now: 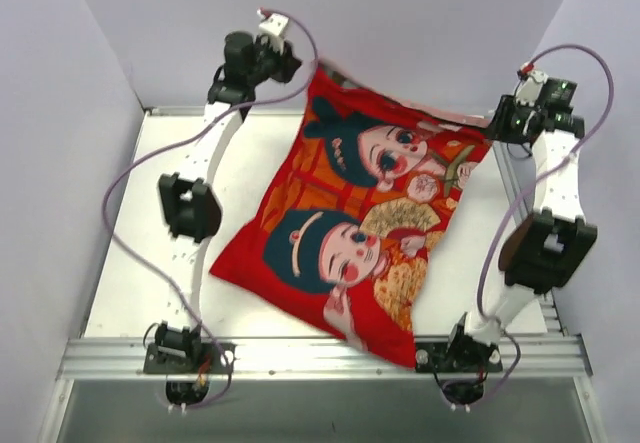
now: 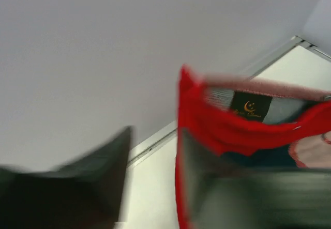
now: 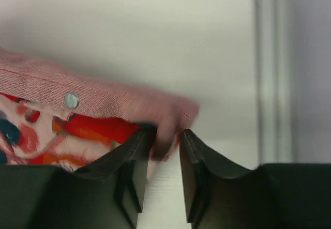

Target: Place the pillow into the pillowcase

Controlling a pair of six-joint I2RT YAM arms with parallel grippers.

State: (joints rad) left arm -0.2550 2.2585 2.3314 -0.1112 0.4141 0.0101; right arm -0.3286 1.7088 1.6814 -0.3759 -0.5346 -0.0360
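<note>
The red pillowcase [image 1: 350,213] with the two cartoon children lies bulging across the table, its far edge lifted. The pillow is hidden; I see only a pale surface and a black label [image 2: 251,106] inside the opening. My left gripper [image 1: 303,67] is at the far left corner. In the left wrist view, which is blurred, it [image 2: 154,136] is open, with the red hem [image 2: 232,131] just beyond its right finger. My right gripper [image 1: 495,123] is at the far right corner. In the right wrist view it [image 3: 166,133] stands a narrow gap apart with the pink hem corner [image 3: 170,112] between its tips.
The white table [image 1: 130,263] is boxed in by pale walls at the back and both sides. A metal rail [image 1: 320,348] runs along the front edge, and the pillowcase's near corner overhangs it. A snap button [image 3: 71,101] sits on the hem.
</note>
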